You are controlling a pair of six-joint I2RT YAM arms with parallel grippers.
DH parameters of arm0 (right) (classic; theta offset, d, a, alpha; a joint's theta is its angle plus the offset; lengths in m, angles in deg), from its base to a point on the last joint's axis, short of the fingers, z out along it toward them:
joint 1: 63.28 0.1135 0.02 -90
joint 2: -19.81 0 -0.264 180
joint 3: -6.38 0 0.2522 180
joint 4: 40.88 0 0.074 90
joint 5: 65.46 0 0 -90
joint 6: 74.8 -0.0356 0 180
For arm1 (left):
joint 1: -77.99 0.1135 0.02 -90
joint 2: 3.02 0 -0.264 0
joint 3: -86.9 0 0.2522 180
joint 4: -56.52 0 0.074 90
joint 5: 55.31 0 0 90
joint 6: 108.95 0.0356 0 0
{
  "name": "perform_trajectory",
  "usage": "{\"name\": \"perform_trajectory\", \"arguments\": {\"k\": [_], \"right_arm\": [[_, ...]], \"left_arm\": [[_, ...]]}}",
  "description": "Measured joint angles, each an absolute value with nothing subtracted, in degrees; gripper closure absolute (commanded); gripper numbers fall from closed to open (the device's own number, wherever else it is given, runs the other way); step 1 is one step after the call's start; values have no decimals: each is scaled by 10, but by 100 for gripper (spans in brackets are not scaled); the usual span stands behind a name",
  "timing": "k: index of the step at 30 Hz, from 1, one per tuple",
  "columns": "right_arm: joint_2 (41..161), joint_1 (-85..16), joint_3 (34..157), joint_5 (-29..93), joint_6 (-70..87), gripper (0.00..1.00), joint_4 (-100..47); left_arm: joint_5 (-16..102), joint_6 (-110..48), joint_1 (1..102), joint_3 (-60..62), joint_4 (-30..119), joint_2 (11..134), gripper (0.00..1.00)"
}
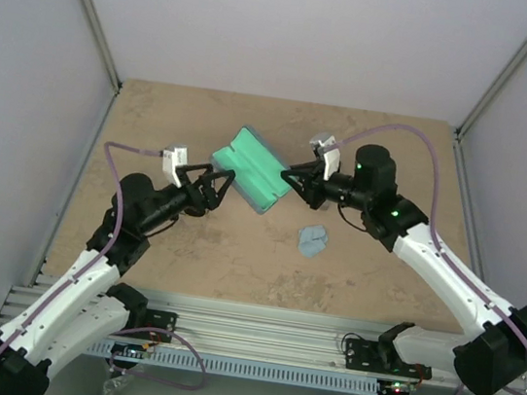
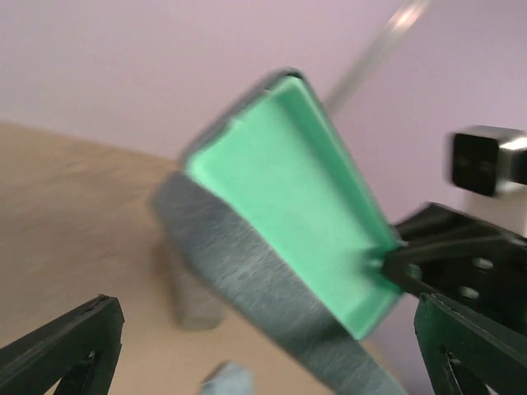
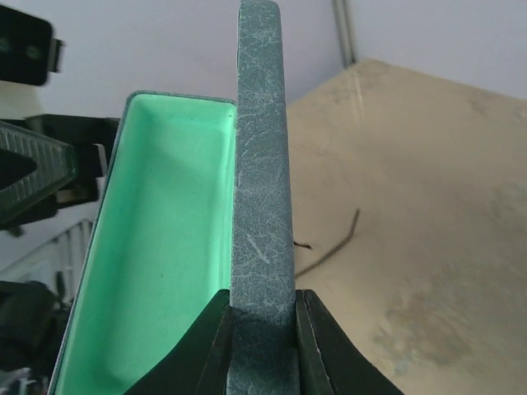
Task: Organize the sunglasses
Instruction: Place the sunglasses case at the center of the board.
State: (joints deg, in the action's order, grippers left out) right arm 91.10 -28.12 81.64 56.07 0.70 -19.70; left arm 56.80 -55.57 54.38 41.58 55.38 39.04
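Right wrist: green-lined case (image 3: 259, 164) pinched edgewise in right hand (image 3: 263, 303); left hand (image 1: 220, 189) wide open alongside.

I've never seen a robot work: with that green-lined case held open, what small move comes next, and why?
Probably the right gripper should ease the case down flat onto the table. It alone pinches one wall of the case. The left gripper stands open beside it, gripping nothing, and the green inside looks empty. Resting flat would likely steady it for loading.
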Motion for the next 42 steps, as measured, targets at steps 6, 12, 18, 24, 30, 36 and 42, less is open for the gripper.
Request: {"name": "perform_trajectory", "arguments": {"k": [6, 12, 18, 24, 30, 36, 42], "right_arm": [[968, -247, 816, 446, 26, 95, -167], [1030, -206, 805, 333, 37, 95, -154], [1093, -180, 786, 258, 45, 95, -166], [1144, -175, 769, 219, 47, 95, -197], [1157, -174, 760, 205, 50, 92, -234], [1161, -173, 754, 199, 52, 72, -250], [1161, -171, 747, 198, 54, 65, -254]], "left_arm": [[391, -547, 544, 416, 374, 370, 1], [315, -547, 544, 416, 305, 378, 1], [302, -543, 544, 410, 294, 397, 1], [302, -536, 544, 410, 293, 401, 1], [302, -534, 544, 410, 293, 403, 0], [303, -532, 544, 410, 293, 407, 1], [303, -531, 544, 410, 290, 409, 1]]}}
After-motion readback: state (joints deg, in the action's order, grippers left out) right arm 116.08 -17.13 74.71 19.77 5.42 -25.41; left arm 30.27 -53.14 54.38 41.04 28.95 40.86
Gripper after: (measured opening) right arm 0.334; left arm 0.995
